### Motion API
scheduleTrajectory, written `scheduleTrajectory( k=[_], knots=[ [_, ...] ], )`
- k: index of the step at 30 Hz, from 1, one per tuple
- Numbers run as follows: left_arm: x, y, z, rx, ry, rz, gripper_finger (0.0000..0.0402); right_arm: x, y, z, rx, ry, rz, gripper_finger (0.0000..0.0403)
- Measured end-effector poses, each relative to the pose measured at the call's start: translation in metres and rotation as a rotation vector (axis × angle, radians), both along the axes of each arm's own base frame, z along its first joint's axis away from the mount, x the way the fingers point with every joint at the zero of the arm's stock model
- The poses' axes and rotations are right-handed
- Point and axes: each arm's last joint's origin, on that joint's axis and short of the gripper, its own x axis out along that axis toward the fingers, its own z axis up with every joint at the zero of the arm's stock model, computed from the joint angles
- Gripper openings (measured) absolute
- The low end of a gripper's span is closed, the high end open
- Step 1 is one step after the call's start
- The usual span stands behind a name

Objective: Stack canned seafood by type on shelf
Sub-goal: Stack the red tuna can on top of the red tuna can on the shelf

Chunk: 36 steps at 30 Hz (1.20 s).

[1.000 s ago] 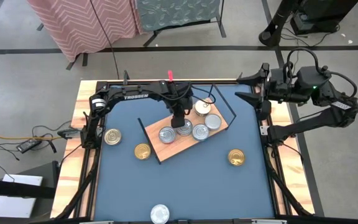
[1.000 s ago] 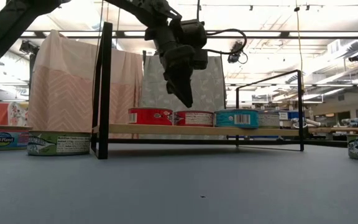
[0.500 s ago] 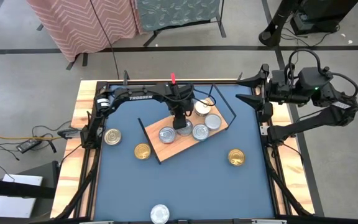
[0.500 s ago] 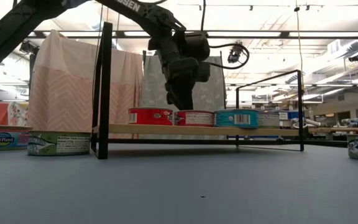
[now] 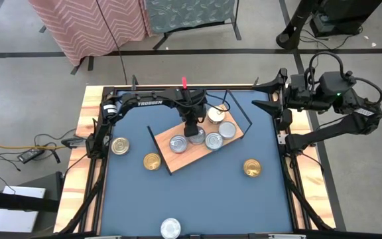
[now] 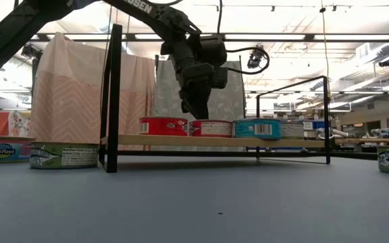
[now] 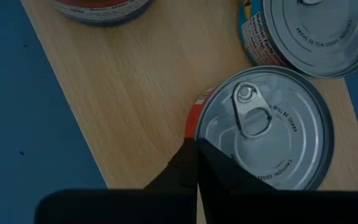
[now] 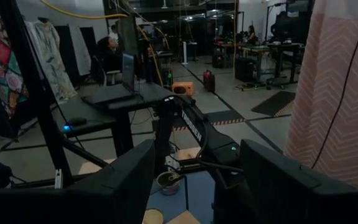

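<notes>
The shelf (image 5: 182, 160), a light-wood board with black wire end frames, lies askew mid-table and carries several tins. My left gripper (image 5: 191, 130) points steeply down over them, shut, with its tips (image 7: 196, 148) at the edge of a silver-lidded, red-sided tin (image 7: 263, 127). That tin stands upright on the board between a red tin (image 6: 163, 126) and a blue-labelled one (image 6: 256, 128). My right gripper (image 8: 194, 171) is raised at the table's far right corner (image 5: 270, 98), open, holding nothing. My left gripper's shut fingertips meet the silver-lidded tin at its rim (image 7: 197, 132), on the side nearest the wrist, coming from above at a steep slant. The fingers themselves cover the exact spot. The tin stands flat and upright on the shelf board.
Loose tins lie on the blue table: gold-lidded ones at left (image 5: 119, 145), beside the shelf's near end (image 5: 151, 160) and at right (image 5: 251, 167), and a silver one at the near edge (image 5: 170, 228). The shelf's wire end frames (image 6: 113, 98) stand upright.
My left gripper has come down toward the tins on the shelf until its tips are level with the red-sided tin's top, then kept still. The tins and the shelf have not moved.
</notes>
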Motion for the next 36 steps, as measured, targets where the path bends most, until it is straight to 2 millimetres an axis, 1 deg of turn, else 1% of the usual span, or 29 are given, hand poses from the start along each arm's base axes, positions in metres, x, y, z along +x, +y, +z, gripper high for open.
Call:
scheduleTrajectory(
  k=[12,15,18,23,28,31,33,36],
  knots=[
    [0.000,0.000,0.000,0.006,0.002,0.002,0.0001,0.000,0.004,0.000,0.014,-0.002,0.030,0.0247],
    [-0.001,0.000,0.003,0.013,-0.006,0.006,0.0001,0.000,0.005,0.000,0.014,-0.002,0.032,0.0247],
    [0.000,0.000,0.012,0.026,-0.032,0.014,0.0001,0.000,0.005,0.000,0.014,-0.002,0.032,0.0247],
    [0.006,0.002,0.036,0.041,-0.098,0.023,0.0001,0.000,0.005,0.000,0.014,-0.001,0.032,0.0247],
    [0.005,0.002,0.048,0.033,-0.103,0.038,0.0001,0.000,0.005,0.000,0.016,0.003,0.033,0.0247],
    [0.002,0.001,0.049,0.015,-0.062,0.048,0.0005,0.000,0.005,-0.006,0.019,0.058,0.047,0.0247],
    [0.000,0.000,0.048,0.006,-0.037,0.048,0.0012,0.002,0.005,-0.014,0.013,0.144,0.041,0.0247],
    [-0.002,0.000,0.047,0.028,-0.013,0.045,0.0020,0.009,0.005,-0.023,0.003,0.233,0.026,0.0246]
  ],
)
